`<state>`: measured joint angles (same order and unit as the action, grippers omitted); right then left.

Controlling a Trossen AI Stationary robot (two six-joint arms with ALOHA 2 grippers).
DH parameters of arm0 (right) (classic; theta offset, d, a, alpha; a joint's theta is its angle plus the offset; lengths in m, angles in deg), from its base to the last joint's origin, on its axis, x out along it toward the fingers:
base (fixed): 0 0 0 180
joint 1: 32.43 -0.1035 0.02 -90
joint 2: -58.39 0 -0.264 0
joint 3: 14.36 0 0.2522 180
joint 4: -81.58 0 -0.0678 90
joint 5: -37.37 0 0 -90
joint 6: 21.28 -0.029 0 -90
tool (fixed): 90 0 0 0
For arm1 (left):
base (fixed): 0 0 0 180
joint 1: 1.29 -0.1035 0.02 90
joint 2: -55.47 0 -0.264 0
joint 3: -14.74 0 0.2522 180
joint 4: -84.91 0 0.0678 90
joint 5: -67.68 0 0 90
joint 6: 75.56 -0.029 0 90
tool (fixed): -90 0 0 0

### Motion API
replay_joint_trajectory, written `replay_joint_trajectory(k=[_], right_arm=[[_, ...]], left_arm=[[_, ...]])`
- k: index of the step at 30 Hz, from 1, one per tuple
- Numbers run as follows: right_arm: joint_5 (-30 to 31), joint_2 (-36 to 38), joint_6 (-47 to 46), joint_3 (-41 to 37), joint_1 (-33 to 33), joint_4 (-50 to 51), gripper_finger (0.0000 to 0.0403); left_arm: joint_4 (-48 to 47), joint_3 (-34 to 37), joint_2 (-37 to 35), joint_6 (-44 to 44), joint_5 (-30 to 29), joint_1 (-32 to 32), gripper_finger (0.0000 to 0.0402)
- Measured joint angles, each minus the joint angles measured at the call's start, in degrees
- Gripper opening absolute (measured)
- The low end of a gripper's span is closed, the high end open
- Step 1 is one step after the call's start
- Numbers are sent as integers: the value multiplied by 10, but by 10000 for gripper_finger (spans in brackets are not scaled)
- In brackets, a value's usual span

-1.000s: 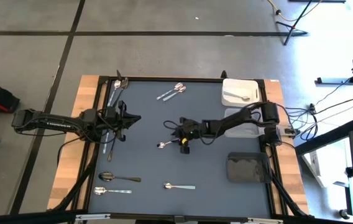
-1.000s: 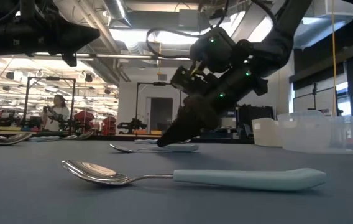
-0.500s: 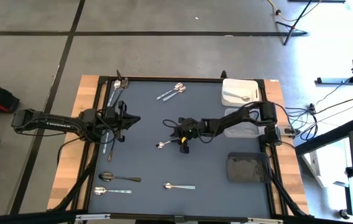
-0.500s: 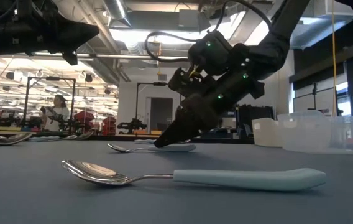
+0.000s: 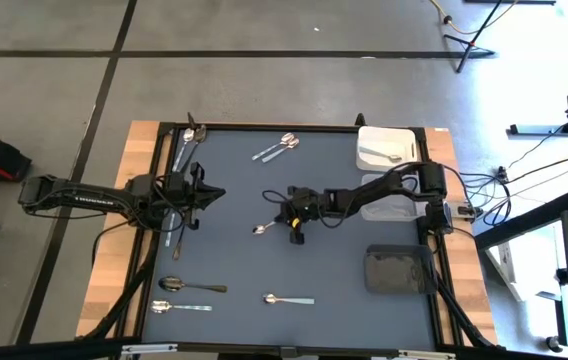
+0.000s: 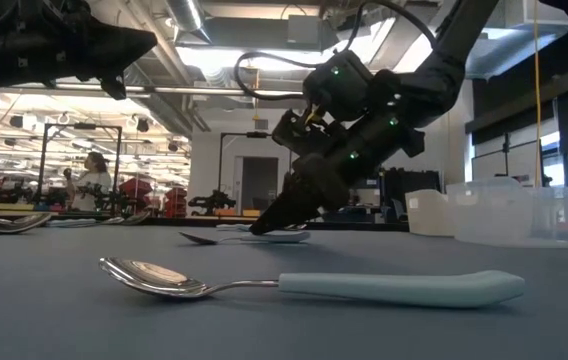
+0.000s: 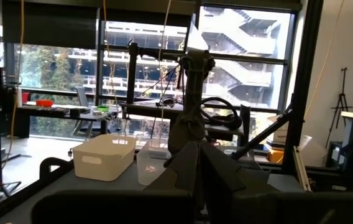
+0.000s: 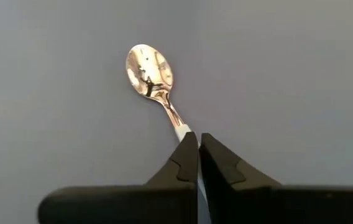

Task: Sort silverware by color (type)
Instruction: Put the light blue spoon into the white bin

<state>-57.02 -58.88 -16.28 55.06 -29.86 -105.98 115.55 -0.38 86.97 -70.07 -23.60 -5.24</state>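
My right gripper [image 5: 286,220] is low over the middle of the blue-grey table, shut on a small spoon [image 5: 264,228] with a shiny bowl [image 8: 146,66] and a pale handle. In the low view the gripper [image 6: 261,229] slants down onto the spoon [image 6: 204,238]. My left gripper [image 5: 214,189] waits shut and empty above the table's left side, over a spoon [image 5: 172,232]. Other silverware lies flat: spoons at the far left corner [image 5: 188,136], two at the far middle [image 5: 278,147], and three near the front [image 5: 192,287] [image 5: 180,307] [image 5: 289,299]. My right gripper pinches the spoon's pale handle [image 8: 189,132], just behind the neck, between its two fingertips. The fingers slant down from the table's right side and lie along the handle. The bowl points away toward the left; whether it rests on the table I cannot tell.
A white bin [image 5: 404,140] holding a spoon stands at the far right, with a clear bin [image 5: 372,184] beside it and a dark bin [image 5: 397,268] nearer the front. A spoon with a light blue handle [image 6: 394,287] lies close to the low camera. A person [image 6: 92,180] stands far behind.
My right gripper has gone a little toward the table's left and far edges, closing on the spoon's handle. The spoon's handle end still sits farther back than the bowl.
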Motion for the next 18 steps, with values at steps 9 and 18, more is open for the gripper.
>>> replay_joint_trajectory(k=[9, 18], right_arm=[[5, 12, 2, -1, 1, 6, 3], [14, 56, 3, -4, 2, 72, 1]], left_arm=[[0, 0, 0, 0, -8, 0, 11], [-1, 0, 0, -1, -9, 0, 11]])
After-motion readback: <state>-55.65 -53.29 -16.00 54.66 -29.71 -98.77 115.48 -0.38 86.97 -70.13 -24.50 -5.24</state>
